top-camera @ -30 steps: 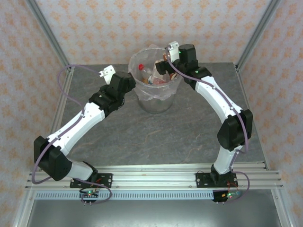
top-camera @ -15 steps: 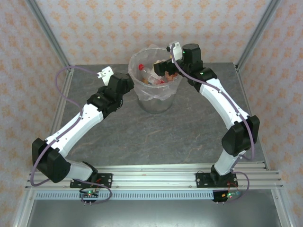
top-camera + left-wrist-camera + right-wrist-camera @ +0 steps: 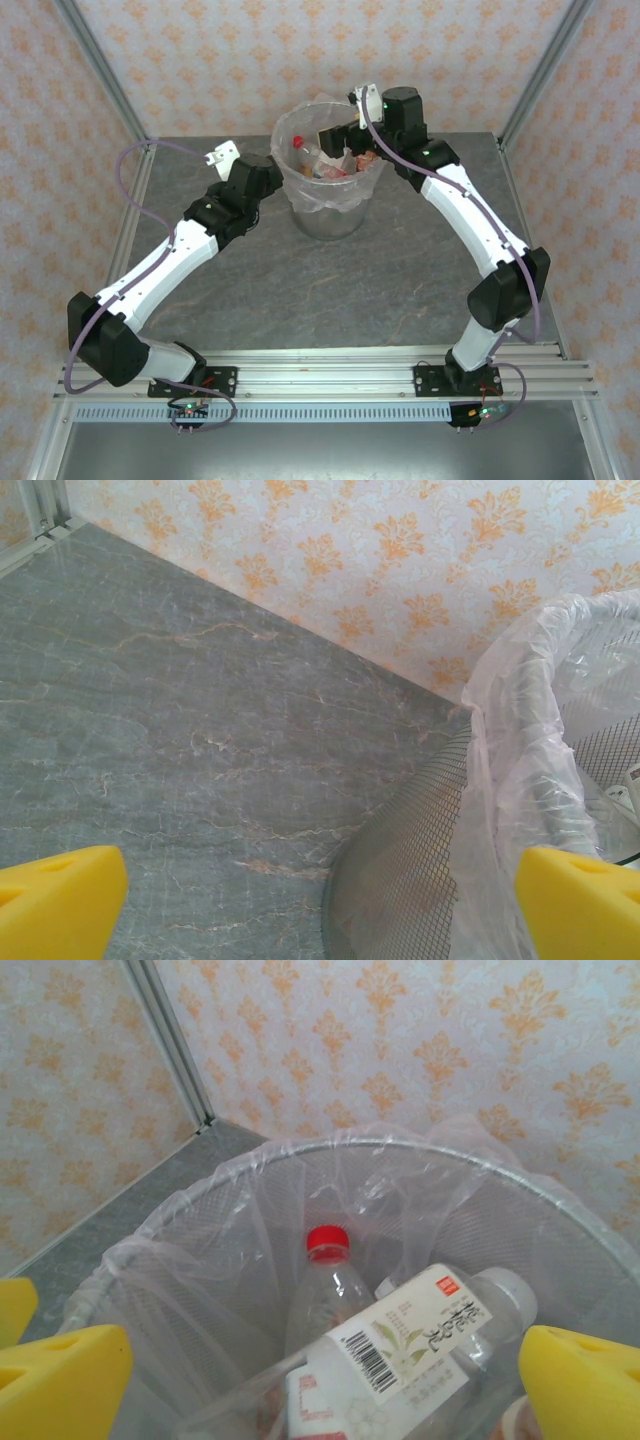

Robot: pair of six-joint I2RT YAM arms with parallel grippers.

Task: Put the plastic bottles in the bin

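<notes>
Clear plastic bottles (image 3: 400, 1350) lie heaped inside the bag-lined mesh bin (image 3: 325, 215). The right claw (image 3: 320, 1375) hangs spread and empty over them, and the left claw (image 3: 320, 900) gapes empty beside its wall. Judging by the tabletop (image 3: 380, 280), the job looks finished.

The bin (image 3: 322, 218) stands on the table (image 3: 330, 290) near the middle of its far edge, with the plastic bottles (image 3: 400, 1350) lying piled inside it. The left tool (image 3: 320, 905) hangs at about rim height, just beside the bin's left wall. The right tool (image 3: 325, 1385) hangs over the bin's opening from the right.
</notes>
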